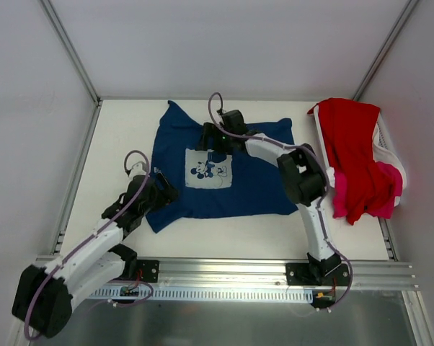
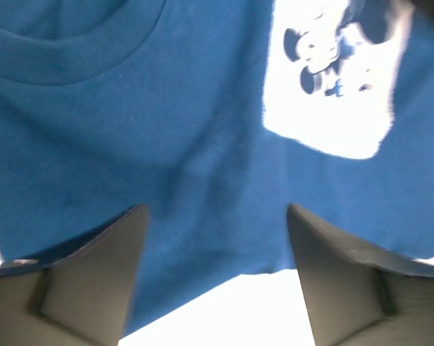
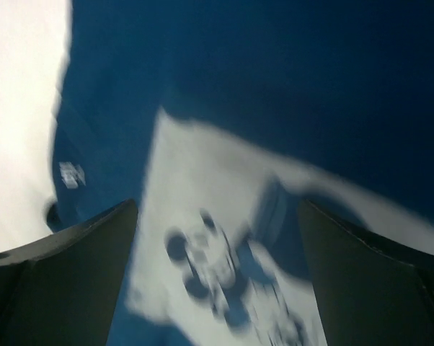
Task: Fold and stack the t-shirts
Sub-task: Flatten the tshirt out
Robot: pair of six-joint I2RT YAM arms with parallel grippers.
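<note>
While flat print-up for folding, navy t-shirt (image 1: 238, 189) unpinched: left gripper (image 1: 162, 192) spread at edge, right gripper (image 1: 206, 137) spread over print (image 1: 208, 168).

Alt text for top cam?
Navy t-shirt with a pale cartoon print lies spread on the table, left tool at its left edge, right tool over its far half. Red t-shirt and pink t-shirt drape a white basket at right.

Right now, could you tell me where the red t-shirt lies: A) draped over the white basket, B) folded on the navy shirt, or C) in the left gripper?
A: the red t-shirt hangs over the rim of the white basket, as the top view shows.
</note>
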